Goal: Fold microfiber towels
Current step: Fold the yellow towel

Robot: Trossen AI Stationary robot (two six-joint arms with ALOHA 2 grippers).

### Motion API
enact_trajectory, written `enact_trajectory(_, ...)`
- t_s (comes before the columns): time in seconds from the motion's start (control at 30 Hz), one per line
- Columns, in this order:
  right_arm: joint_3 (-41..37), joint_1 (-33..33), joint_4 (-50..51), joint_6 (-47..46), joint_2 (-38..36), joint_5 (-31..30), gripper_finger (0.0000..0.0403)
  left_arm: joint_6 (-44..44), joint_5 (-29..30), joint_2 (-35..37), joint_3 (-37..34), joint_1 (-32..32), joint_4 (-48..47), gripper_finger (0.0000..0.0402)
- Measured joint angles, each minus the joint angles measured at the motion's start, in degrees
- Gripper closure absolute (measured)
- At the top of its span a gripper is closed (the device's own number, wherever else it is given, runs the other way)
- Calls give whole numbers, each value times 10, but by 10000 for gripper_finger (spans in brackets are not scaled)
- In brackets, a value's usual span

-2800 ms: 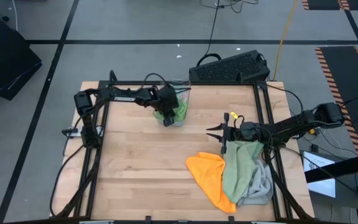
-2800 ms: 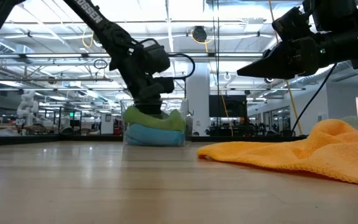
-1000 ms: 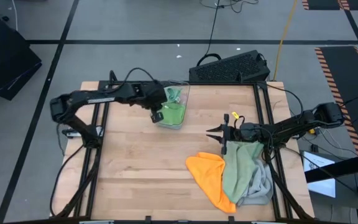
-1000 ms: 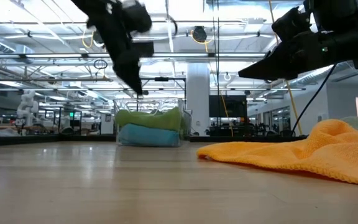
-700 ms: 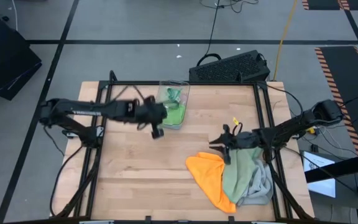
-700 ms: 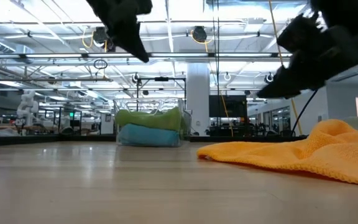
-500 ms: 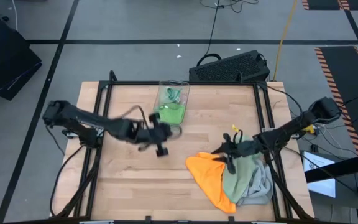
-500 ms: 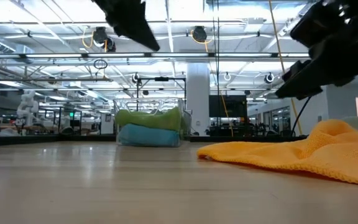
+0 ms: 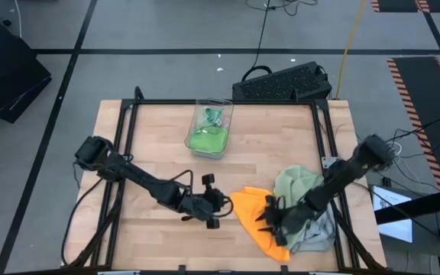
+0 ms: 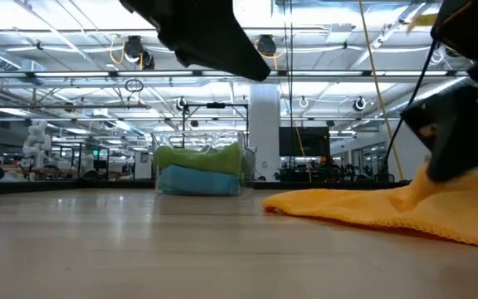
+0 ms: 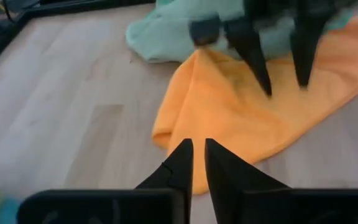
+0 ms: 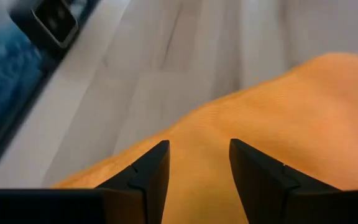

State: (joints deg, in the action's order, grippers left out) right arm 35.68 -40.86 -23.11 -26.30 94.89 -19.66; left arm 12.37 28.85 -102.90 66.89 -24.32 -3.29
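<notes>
Left end effector (image 11: 193, 160): I read its jaws as barely parted, empty, just short of the orange towel (image 9: 260, 221).
Right end effector (image 9: 270, 221): spread, over that orange towel, gripping nothing.
Progress: bright green towel (image 9: 207, 140) sits in the bin (image 9: 221, 107); orange, sage (image 9: 296, 186) and grey lie unfolded on the counter (image 9: 159, 164).
Views: the low view shows a blue towel (image 10: 197, 180) under the green.
</notes>
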Motion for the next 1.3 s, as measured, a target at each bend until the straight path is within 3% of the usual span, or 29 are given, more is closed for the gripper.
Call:
enact_trajectory(0.13,53,-2,-4,11,93,-7,242,49,1,0,0,-14,0,335)
enact_trajectory(0.27,91,-1,-13,20,141,-14,247,94,12,0,0,-27,-14,306)
enact_trajectory(0.5,100,-4,-50,34,157,-27,276,191,9,-31,0,-18,-19,245)
enact_trajectory(0.73,99,-5,-63,49,157,-28,279,250,-67,-100,0,27,-22,195)
enact_trajectory(0.9,99,-5,-65,62,157,-28,279,258,-115,-136,1,59,-7,182)
enact_trajectory(1.07,98,-5,-56,75,143,-28,279,228,-126,-144,2,70,0,214)
enact_trajectory(1.3,98,-5,15,75,71,-57,271,112,-105,-144,1,51,7,369)
